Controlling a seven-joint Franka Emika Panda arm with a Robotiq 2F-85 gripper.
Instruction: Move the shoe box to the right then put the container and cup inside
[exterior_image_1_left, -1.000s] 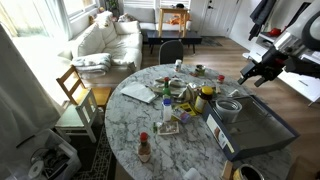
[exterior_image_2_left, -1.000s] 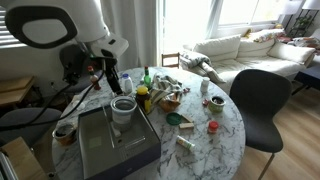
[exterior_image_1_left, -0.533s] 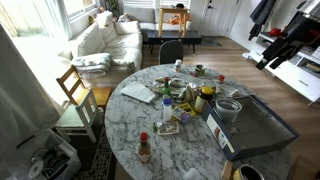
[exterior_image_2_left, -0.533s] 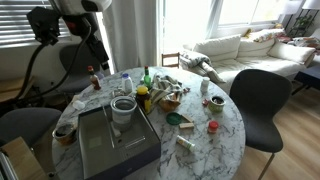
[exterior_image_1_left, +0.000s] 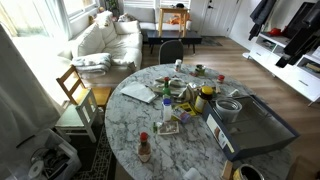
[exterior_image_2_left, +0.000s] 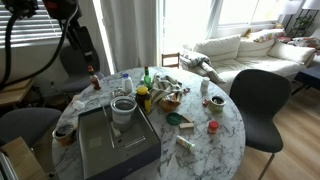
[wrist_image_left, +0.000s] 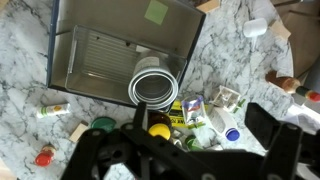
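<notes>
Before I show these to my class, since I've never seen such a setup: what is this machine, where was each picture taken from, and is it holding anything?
It is a single robot arm. Two pictures come from cameras standing in the room, on different sides of the round white marble table. The third comes from a camera on the arm's wrist, looking down; the dark shapes at its bottom are the gripper, open and holding nothing. On the table sits an open grey rectangular shoe box with a round metal container inside, beside scattered jars, bottles and lids.
</notes>
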